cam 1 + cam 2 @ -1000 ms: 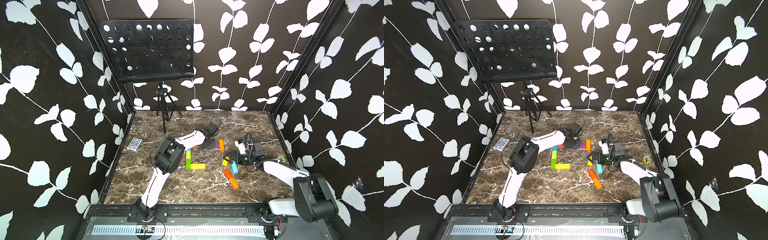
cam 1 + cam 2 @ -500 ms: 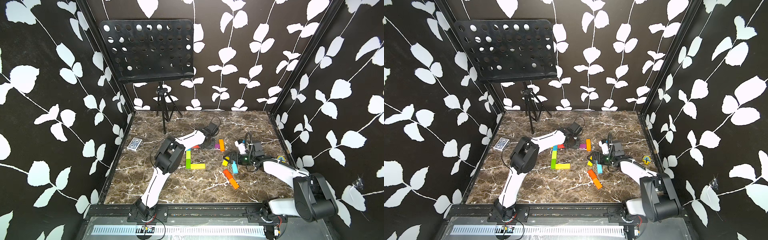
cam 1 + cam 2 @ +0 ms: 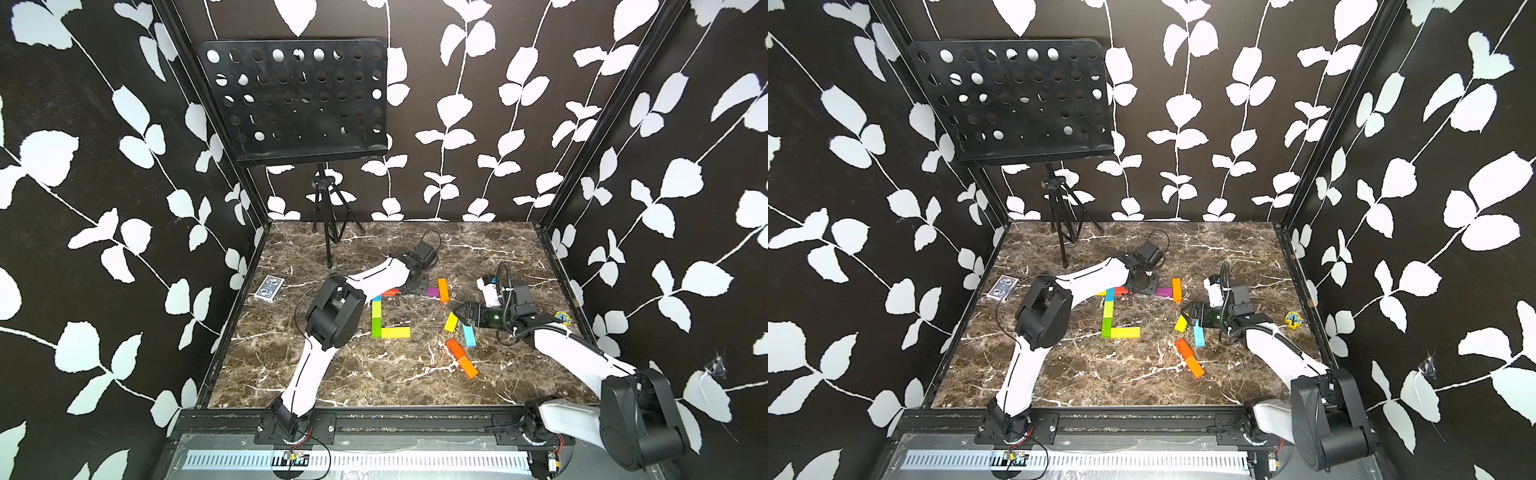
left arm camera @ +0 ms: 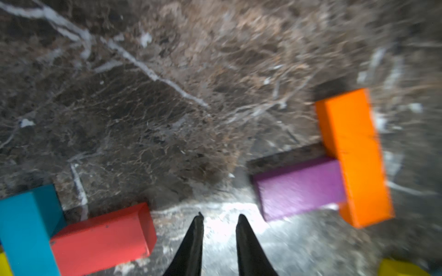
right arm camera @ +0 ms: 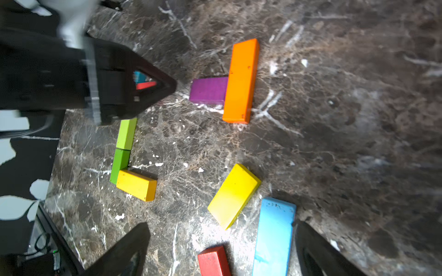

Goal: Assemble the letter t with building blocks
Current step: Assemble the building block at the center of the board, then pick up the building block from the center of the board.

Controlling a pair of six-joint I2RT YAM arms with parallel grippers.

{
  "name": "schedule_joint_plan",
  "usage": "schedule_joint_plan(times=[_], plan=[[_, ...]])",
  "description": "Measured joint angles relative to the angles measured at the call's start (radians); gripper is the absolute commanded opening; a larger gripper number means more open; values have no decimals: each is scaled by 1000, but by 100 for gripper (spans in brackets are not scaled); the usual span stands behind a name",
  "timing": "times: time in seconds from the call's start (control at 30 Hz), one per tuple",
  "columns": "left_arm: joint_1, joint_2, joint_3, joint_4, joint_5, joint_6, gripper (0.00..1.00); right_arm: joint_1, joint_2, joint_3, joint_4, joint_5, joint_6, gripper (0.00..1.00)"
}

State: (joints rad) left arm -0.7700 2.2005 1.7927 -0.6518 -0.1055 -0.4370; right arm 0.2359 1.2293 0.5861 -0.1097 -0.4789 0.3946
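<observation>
Hovering between the red block (image 4: 100, 239) and purple block (image 4: 299, 188), the left gripper (image 4: 220, 216) is seen empty, fingers almost together. Farther right, the right gripper (image 5: 220, 225) is spread wide, the cyan block (image 5: 275, 229) lying just inside one finger. A pick is judged in hand, and closing squarely is required next.

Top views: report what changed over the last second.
Both arms shifted slightly. The left gripper stays low between the red block and purple block; the right gripper, jaws wide, stays over the cyan block. Nothing else shifted.
</observation>
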Motion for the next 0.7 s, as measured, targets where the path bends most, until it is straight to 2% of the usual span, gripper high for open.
schedule_joint_plan(times=[0.17, 0.27, 0.43, 0.7], plan=[[-64, -88, -9, 19, 33, 35, 36, 0, -32, 0, -75, 48, 24, 86], [-127, -111, -9, 33, 53, 37, 41, 0, -114, 0, -139, 75, 27, 87], [-204, -104, -10, 38, 107, 15, 41, 1, -266, -1, -221, 80, 41, 88], [-220, -48, -10, 51, 120, -16, 41, 11, -454, -111, -315, 76, 83, 88]])
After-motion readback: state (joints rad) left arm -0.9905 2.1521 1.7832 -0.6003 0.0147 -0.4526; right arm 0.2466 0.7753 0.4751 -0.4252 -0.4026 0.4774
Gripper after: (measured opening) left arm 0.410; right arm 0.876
